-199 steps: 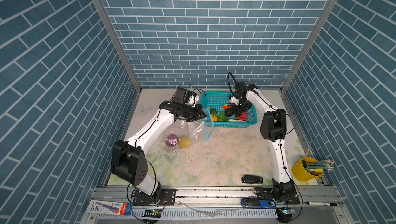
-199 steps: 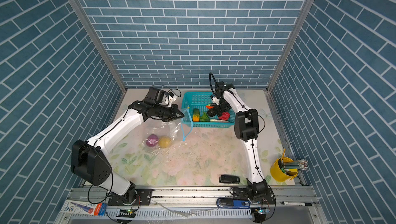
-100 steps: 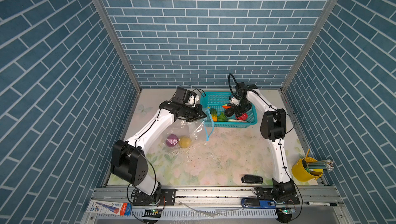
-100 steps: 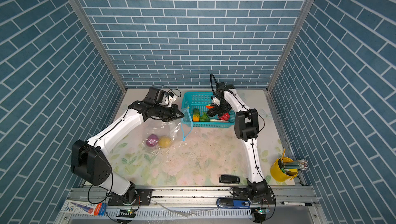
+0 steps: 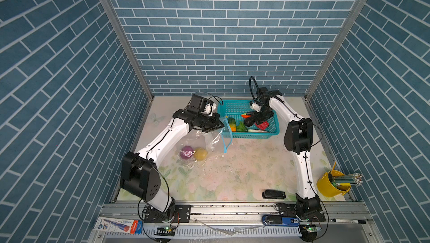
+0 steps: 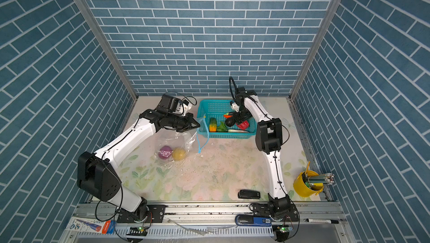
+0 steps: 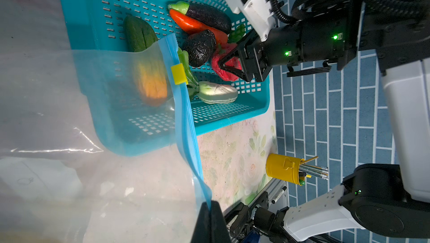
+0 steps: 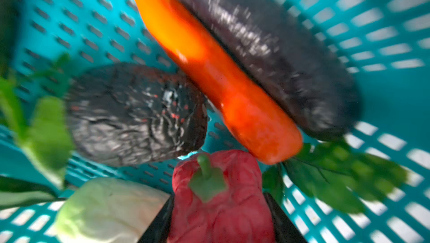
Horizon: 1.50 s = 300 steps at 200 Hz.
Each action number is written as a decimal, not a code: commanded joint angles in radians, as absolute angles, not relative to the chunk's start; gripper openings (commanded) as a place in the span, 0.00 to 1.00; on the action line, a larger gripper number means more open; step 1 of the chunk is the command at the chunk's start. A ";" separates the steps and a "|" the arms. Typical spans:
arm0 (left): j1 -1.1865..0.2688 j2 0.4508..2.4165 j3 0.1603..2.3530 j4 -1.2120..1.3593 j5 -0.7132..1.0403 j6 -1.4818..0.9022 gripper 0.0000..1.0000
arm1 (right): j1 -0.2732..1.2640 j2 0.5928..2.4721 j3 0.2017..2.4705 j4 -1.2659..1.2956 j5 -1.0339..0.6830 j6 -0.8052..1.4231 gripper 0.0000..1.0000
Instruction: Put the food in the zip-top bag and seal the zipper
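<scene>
My left gripper (image 5: 221, 126) (image 7: 210, 207) is shut on the light blue zipper (image 7: 186, 113) and holds the mouth of the clear zip-top bag (image 5: 209, 139) (image 6: 188, 140) up beside the basket. The yellow slider (image 7: 179, 74) sits on the strip. A purple onion (image 5: 186, 152) and a yellow potato (image 5: 200, 153) lie inside the bag. My right gripper (image 5: 261, 124) (image 8: 218, 197) is down in the teal basket (image 5: 239, 106), its fingers (image 8: 274, 211) pressed on both sides of the red piece (image 8: 216, 207). Beside it lie the carrot (image 8: 209, 67), eggplant (image 8: 267, 55), a dark wrinkled piece (image 8: 135, 113), leafy greens (image 5: 240, 127) and a white piece (image 8: 104, 207).
A green and orange piece (image 5: 231, 124) lies at the basket's left end, close behind the bag's mouth. A yellow cup of pencils (image 5: 330, 184) stands at the front right. A black object (image 5: 273, 194) lies near the front edge, and a marker (image 5: 346, 221) lies on the rail.
My right gripper's fingers have come together round the red piece in the basket. The left arm and the bag have stayed in place.
</scene>
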<state>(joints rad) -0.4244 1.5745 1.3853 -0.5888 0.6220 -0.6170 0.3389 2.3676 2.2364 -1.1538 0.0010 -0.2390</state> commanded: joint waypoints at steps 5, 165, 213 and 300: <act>-0.428 1.546 1.388 -0.583 0.617 -0.619 0.00 | 0.338 2.203 2.126 -1.021 -0.044 -0.105 0.39; -0.428 1.561 1.412 -0.564 0.617 -0.636 0.00 | 0.452 1.654 1.345 -0.225 -0.310 0.619 0.33; -0.428 1.575 1.427 -0.567 0.616 -0.635 0.00 | 0.507 1.572 1.210 -0.027 -0.361 0.769 0.31; -0.428 1.572 1.431 -0.569 0.611 -0.634 0.00 | 0.613 1.509 1.094 0.129 -0.344 0.833 0.31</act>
